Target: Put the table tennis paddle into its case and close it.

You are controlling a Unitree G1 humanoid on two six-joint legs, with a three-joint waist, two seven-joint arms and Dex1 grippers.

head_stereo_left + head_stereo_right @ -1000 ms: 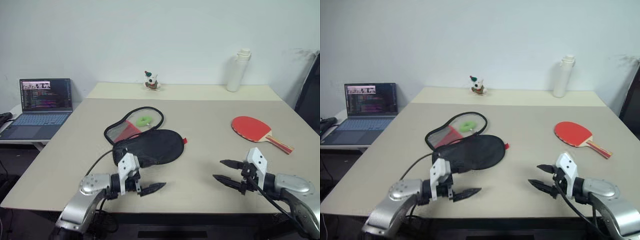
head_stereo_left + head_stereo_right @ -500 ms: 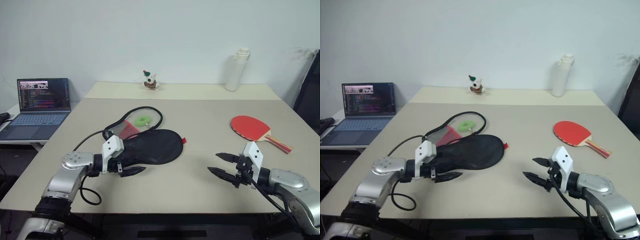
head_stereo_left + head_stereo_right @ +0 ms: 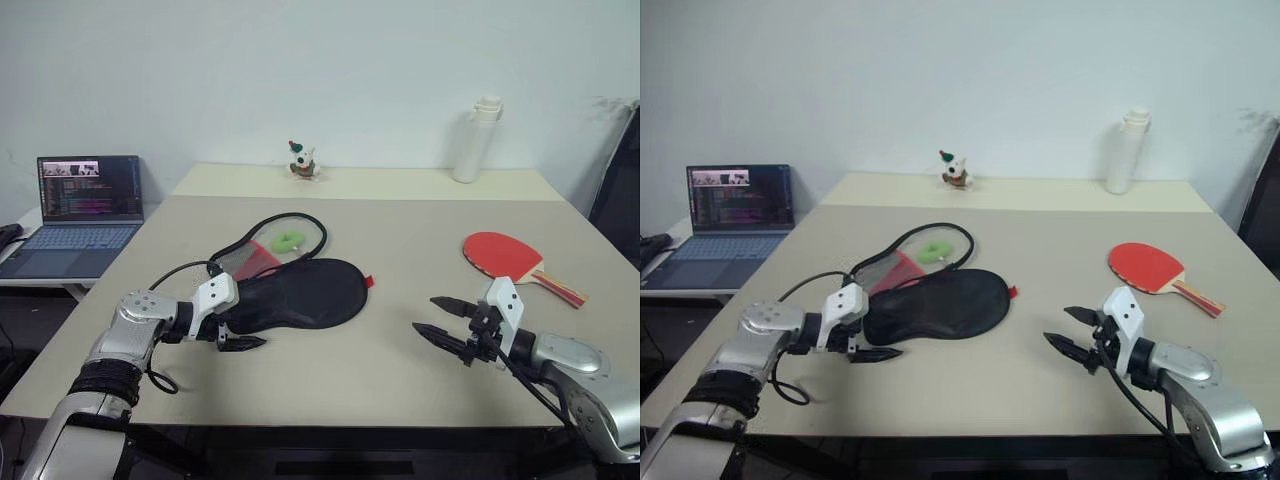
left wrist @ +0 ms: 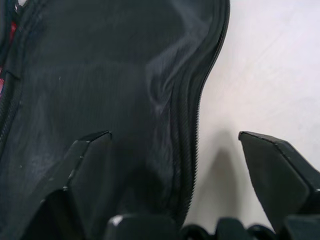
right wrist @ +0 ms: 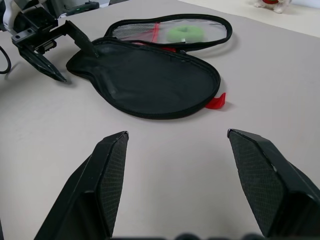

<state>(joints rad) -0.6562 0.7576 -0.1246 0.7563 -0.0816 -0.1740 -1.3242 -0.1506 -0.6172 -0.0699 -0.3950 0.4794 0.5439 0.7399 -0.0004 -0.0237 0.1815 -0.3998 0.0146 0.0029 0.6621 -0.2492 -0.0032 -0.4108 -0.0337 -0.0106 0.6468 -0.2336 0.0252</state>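
Left hand (image 3: 232, 331) astride case (image 3: 295, 293) edge

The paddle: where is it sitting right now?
In the head views, the paddle lies flat on the table's right side, beyond the open right tool, apart from the case at centre-left.

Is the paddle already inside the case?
No. The table tennis paddle lies bare on the table to the robot's right, well apart from the case, which lies open.
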